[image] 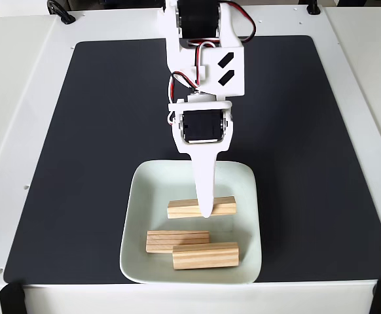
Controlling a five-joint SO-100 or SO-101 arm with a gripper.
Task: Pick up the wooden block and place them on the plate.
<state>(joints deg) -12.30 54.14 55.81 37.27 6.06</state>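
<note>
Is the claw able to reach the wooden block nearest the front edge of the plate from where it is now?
Probably yes. The claw is over the farthest block, and the front block lies uncovered on the plate, with nothing on top.

This looks like a lab or hobby test bench rather than a home: a plain white table (20, 98) carries a black mat (79, 163) reaching close to its edges, black clamps (10, 297) grip the near corners (another at the right), and black cables (59, 12) trail off the far edge.
</note>
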